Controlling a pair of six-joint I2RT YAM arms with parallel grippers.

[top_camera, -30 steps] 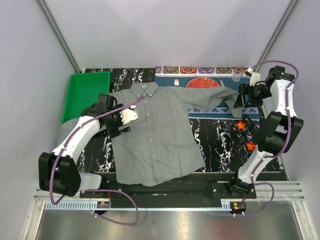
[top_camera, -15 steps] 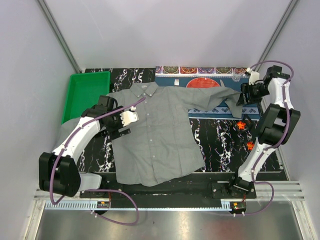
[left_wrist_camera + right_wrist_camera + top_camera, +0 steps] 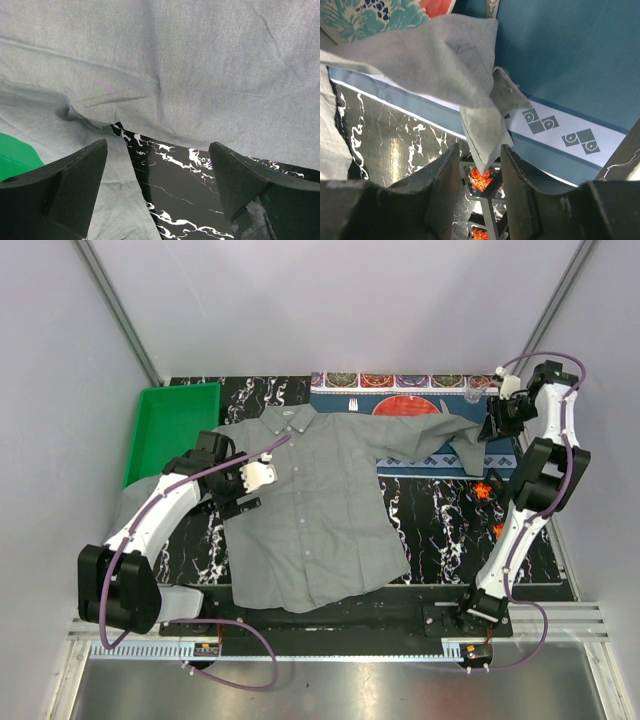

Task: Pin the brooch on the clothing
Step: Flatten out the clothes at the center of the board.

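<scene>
The clothing, a grey shirt, lies spread face up on the black marbled table. Its right sleeve reaches onto the blue placemat. My right gripper hovers at that sleeve's end. Its jaws are half narrowed, with the sleeve's corner tip between them and a gap still showing. Two orange brooches lie on the table near the right arm; one brooch shows past the fingers. My left gripper stands open over the shirt's left edge, holding nothing.
A green tray stands at the back left, touching the shirt's left sleeve. A dark grey frame sits between the right fingers and the brooch. White walls close in on both sides.
The right gripper has moved back along the sleeve's end and its jaws have narrowed round the sleeve corner. The left arm and the shirt's body have stayed put.
</scene>
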